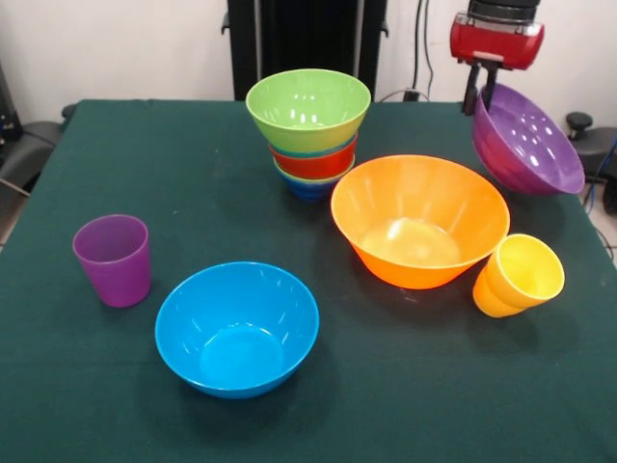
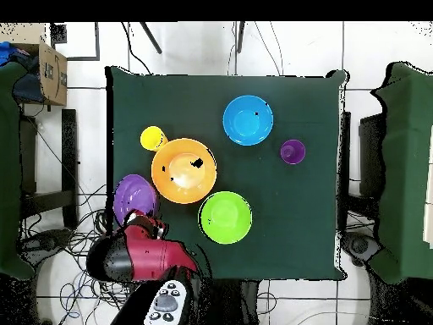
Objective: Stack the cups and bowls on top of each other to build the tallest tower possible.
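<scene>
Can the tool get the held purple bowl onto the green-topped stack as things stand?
Probably yes: the tool holds the purple bowl tilted off the table, and nothing stands above the green bowl.

Green-clothed table point(image 1: 386, 405), five things resting on it.

From my front camera: purple cup point(image 1: 114, 258) at nine o'clock, blue bowl point(image 1: 237, 328) at six, orange bowl point(image 1: 419, 220) and yellow cup point(image 1: 518, 276) at three, bowl stack point(image 1: 309, 130) at twelve.

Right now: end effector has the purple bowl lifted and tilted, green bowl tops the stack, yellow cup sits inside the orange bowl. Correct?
One error: the yellow cup is not inside the orange bowl. It sits tilted on the table beside it, as the front view shows. The end effector does hold the purple bowl tilted, and the green bowl tops the stack.
</scene>
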Action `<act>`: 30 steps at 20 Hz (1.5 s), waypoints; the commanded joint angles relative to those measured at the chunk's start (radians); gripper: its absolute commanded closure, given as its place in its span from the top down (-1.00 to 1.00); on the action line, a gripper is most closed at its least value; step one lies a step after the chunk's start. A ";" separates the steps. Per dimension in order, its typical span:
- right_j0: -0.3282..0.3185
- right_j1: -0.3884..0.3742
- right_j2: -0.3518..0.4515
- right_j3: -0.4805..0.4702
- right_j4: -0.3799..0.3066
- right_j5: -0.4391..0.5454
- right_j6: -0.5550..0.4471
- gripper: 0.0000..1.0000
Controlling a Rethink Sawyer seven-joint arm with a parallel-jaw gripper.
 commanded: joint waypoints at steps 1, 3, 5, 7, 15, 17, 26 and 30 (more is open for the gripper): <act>-0.047 -0.078 0.118 -0.025 -0.007 0.171 0.067 -1.00; -0.057 -0.098 0.124 -0.024 -0.010 0.196 0.060 -1.00; -0.072 -0.126 0.136 -0.022 -0.012 0.231 0.049 -1.00; -0.086 -0.150 0.145 -0.024 -0.012 0.267 0.039 -1.00; -0.175 -0.246 0.230 0.003 0.002 0.358 -0.001 -1.00; -0.204 -0.272 0.257 0.014 0.009 0.374 -0.013 -1.00; -0.388 -0.378 0.422 0.102 0.046 0.405 -0.094 -1.00; -0.480 -0.410 0.516 0.144 0.061 0.390 -0.123 -1.00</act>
